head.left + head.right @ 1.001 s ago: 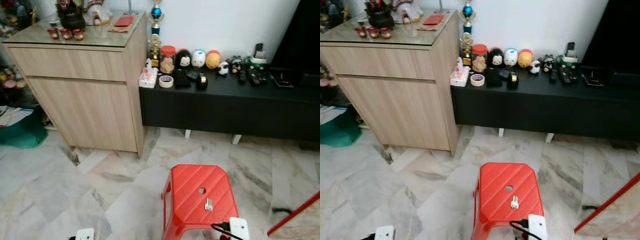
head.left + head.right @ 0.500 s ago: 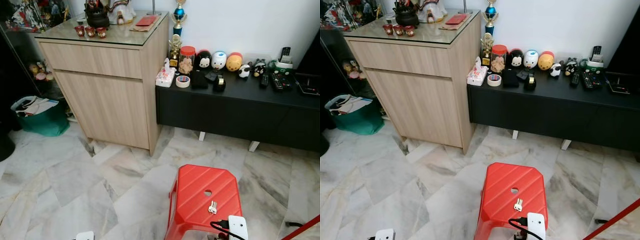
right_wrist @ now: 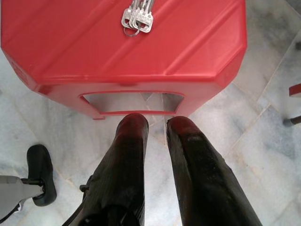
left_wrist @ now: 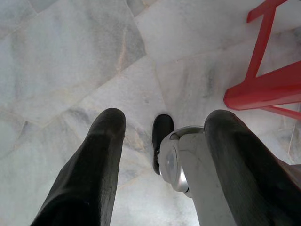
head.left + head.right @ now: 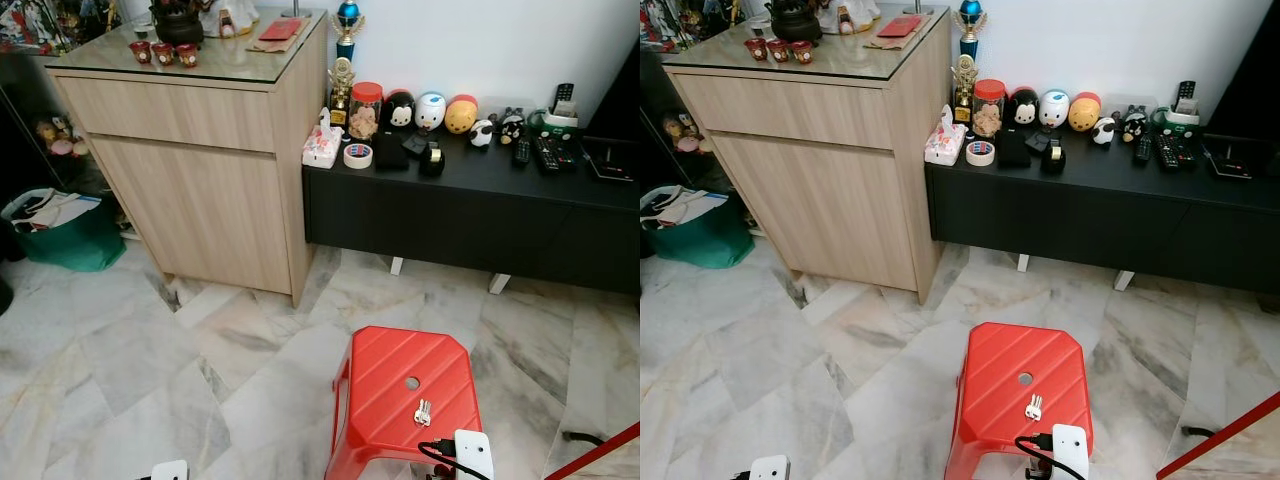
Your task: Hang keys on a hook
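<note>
A small bunch of silver keys (image 5: 422,411) lies on the top of a red plastic stool (image 5: 390,385), just below the stool's centre hole. In the right wrist view the keys (image 3: 137,19) rest on the near half of the stool (image 3: 84,52). My right gripper (image 3: 156,126) hangs beside the stool's near side, below its top, with its fingers shut and nothing between them. My left gripper (image 4: 162,120) hangs over the marble floor to the left of the stool, open and empty.
A light wooden cabinet (image 5: 190,150) stands at the back left. A low black bench (image 5: 470,205) with toys, tape and remotes runs along the white wall. A green bag (image 5: 62,238) sits at the left, and a red bar (image 5: 600,452) crosses the lower right corner.
The head camera has shifted, so more of the cabinet and the green bag show than a second ago. The keys and stool have not moved.
</note>
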### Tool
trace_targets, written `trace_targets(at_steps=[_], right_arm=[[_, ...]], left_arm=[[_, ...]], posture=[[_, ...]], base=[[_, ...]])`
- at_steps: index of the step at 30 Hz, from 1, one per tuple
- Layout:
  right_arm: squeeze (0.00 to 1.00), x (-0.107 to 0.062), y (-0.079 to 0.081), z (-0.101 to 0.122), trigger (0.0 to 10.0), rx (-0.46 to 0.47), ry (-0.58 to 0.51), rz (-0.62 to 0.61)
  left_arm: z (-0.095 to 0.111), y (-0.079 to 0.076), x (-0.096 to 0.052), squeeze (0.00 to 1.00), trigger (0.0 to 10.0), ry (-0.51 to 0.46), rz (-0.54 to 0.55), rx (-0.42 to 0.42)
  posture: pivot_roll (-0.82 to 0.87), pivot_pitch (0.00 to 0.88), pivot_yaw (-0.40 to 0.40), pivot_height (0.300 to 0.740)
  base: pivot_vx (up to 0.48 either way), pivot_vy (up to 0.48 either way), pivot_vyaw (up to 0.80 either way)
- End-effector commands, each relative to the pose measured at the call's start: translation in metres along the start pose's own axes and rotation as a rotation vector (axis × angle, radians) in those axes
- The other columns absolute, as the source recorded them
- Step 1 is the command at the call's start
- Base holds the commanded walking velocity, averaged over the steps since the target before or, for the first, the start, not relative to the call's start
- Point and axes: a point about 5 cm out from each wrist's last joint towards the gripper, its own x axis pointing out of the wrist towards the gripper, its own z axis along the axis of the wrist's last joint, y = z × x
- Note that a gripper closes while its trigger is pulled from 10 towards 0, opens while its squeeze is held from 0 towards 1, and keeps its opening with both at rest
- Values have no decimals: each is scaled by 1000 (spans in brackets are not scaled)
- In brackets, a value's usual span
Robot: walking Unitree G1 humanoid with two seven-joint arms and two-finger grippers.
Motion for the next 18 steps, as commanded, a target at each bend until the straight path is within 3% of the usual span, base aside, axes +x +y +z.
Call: trace_targets(at_steps=[1, 9, 18], right_arm=[[0, 0, 0, 2, 10000, 24, -5, -1], [0, 1, -1, 5, 10000, 27, -24, -4], [0, 0, -1, 4, 10000, 17, -20, -6]], left_arm=[[-3, 2, -1, 0, 10000, 5, 7, 1], [-1, 0, -1, 0, 10000, -1, 8, 6], [-3, -1, -1, 0, 10000, 2, 13, 6]], posture=[[97, 53, -36, 740], [97, 52, -37, 740], [97, 52, -37, 740]], base=[[0, 0, -506], [0, 0, -63], [331, 0, 0]])
